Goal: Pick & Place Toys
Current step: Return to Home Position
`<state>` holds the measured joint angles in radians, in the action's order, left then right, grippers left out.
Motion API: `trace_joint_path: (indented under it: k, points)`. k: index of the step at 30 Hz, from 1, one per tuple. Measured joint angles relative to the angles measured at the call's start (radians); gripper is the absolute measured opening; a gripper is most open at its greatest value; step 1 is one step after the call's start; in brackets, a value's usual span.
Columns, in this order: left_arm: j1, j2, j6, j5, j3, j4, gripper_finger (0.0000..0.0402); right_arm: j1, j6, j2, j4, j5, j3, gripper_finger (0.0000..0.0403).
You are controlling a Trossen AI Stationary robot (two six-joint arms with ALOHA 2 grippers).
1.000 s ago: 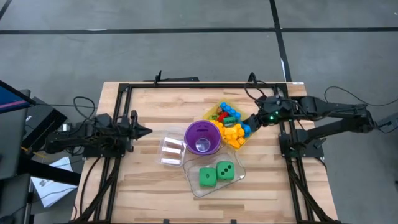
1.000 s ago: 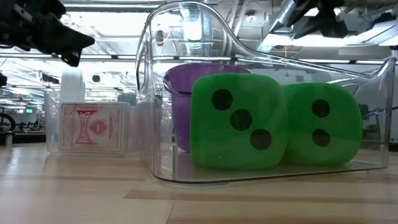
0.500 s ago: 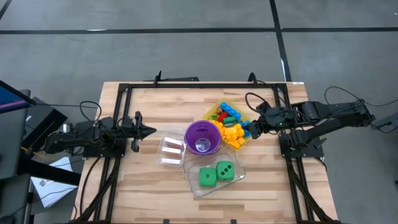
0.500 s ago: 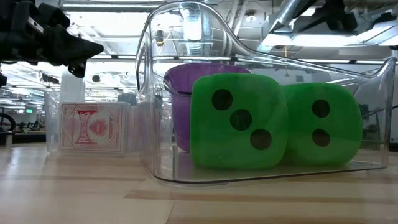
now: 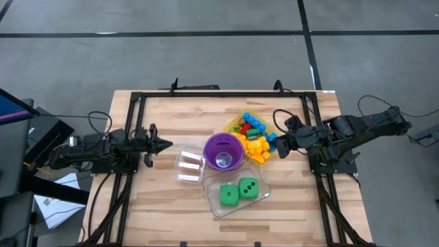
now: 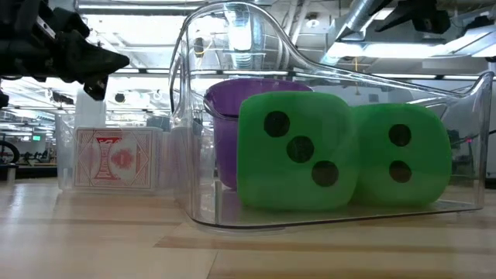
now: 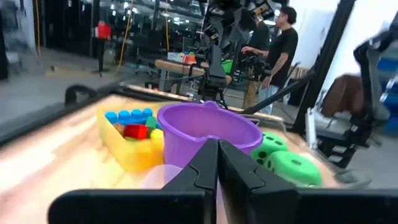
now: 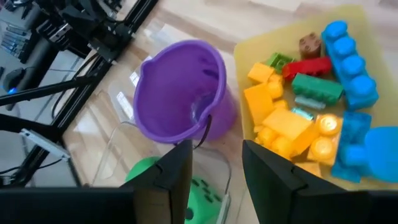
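Yellow translucent tray (image 5: 231,127) of plastic toys (image 5: 254,142): hovering beside it, right gripper (image 5: 280,145) fingers (image 8: 176,172) partly open, empty; waiting left on table (image 5: 171,202), left gripper (image 5: 164,144) fingers (image 7: 200,167) pressed together.

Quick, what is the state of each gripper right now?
Left gripper: closed, fingers together, holding nothing.
Right gripper: open, fingers apart, holding nothing.

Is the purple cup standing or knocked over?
Upright. The cup shows its open mouth from above; its rim is level in the low view.
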<state>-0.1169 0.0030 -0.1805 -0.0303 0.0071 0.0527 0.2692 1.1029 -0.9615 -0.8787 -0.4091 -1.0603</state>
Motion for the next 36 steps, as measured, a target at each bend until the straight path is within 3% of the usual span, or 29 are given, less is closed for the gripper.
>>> trace_joint_path:
  k: [6, 12, 20, 27, 31, 36]
  points:
    - [0.000, 0.029, -0.114, 0.000, 0.000, -0.008, 0.0007, -0.042, -0.100, -0.028, 0.028, -0.043, 0.000, 0.0133]
    - [0.000, 0.075, -0.115, 0.000, 0.000, -0.001, 0.0008, -0.131, -0.346, -0.121, 0.281, -0.022, 0.000, 0.0133]
    - [0.000, 0.137, -0.116, 0.000, -0.001, 0.001, 0.0008, -0.319, -0.639, -0.317, 0.693, 0.265, 0.000, 0.0133]
    - [0.000, 0.182, -0.116, 0.000, -0.001, 0.000, 0.0008, -0.494, -0.760, -0.408, 1.058, 0.508, -0.001, 0.0130]
    - [0.000, 0.206, -0.117, 0.012, -0.001, 0.001, 0.0008, -0.538, -0.847, -0.420, 1.127, 0.589, 0.000, 0.0119]
    - [-0.001, 0.229, -0.203, 0.201, -0.001, 0.075, 0.0008, -0.545, -0.912, -0.424, 1.098, 0.596, 0.002, 0.0097]
